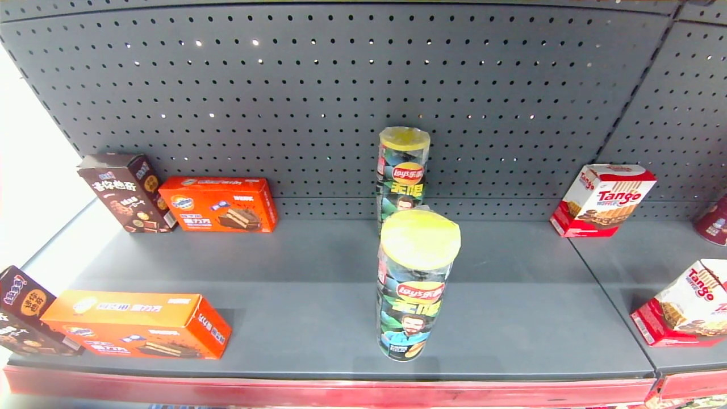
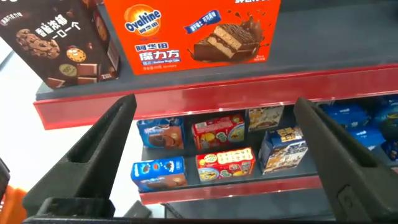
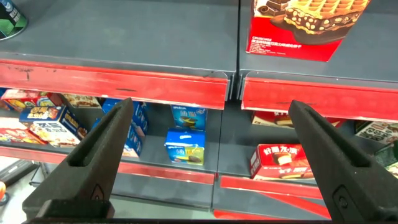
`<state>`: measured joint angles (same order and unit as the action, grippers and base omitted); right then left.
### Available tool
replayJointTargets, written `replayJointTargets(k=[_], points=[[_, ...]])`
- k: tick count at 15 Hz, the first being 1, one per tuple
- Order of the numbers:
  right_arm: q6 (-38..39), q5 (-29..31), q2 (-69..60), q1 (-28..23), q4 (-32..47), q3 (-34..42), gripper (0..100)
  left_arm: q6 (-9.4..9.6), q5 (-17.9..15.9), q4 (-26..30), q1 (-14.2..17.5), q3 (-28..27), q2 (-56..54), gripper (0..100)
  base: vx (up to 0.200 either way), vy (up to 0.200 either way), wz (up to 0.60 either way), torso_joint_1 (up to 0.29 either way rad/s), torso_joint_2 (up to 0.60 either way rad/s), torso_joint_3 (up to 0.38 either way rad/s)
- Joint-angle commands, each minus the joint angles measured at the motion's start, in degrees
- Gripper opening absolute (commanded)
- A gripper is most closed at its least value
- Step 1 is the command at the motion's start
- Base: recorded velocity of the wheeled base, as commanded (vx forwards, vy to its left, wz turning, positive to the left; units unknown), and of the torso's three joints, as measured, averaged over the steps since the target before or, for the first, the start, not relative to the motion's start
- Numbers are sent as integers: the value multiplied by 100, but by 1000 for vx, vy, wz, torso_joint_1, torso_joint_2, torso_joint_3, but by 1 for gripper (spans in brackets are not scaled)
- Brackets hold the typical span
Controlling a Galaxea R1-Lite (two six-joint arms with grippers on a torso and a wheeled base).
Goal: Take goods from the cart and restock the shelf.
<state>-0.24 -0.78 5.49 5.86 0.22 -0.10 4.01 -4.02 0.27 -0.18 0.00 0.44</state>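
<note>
Two tall chip cans with yellow lids stand upright mid-shelf, one near the front (image 1: pixel 416 284) and one behind it (image 1: pixel 402 170). My left gripper (image 2: pixel 214 102) is open and holds nothing. It hangs in front of the red shelf edge (image 2: pixel 217 93), below an orange chocolate-wafer box (image 2: pixel 193 31) and a brown cookie box (image 2: pixel 59 43). My right gripper (image 3: pixel 210 104) is open and holds nothing. It faces the red shelf edge (image 3: pixel 112 81), below a red-and-white wafer box (image 3: pixel 305 25). The foot of a chip can (image 3: pixel 11 18) shows at that view's corner.
On the grey shelf (image 1: pixel 511 307), orange boxes lie at front left (image 1: pixel 136 324) and back left (image 1: pixel 218 203), each with a brown box (image 1: pixel 126 192) beside it. Wafer boxes (image 1: pixel 602 199) stand on the right. Lower shelves hold several small boxes (image 2: pixel 217 149), (image 3: pixel 185 146).
</note>
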Motion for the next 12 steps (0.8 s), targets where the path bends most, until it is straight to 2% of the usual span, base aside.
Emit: replayJointTargets(k=[1,7,10,12], points=[[-2,-1,5,2,-4,1,100,-6,7,0,1,0,18,100,0,0,0,0,0,0],[-2,-1,14,2,4,1,100,21,-2,0,1,0,18,100,0,0,0,0,0,0],[-2,-1,5,2,-4,1,100,-102,33,0,1,0,18,100,0,0,0,0,0,0],[-2,-1,5,2,-4,1,100,-120,-11,-9,1,0,18,100,0,0,0,0,0,0]])
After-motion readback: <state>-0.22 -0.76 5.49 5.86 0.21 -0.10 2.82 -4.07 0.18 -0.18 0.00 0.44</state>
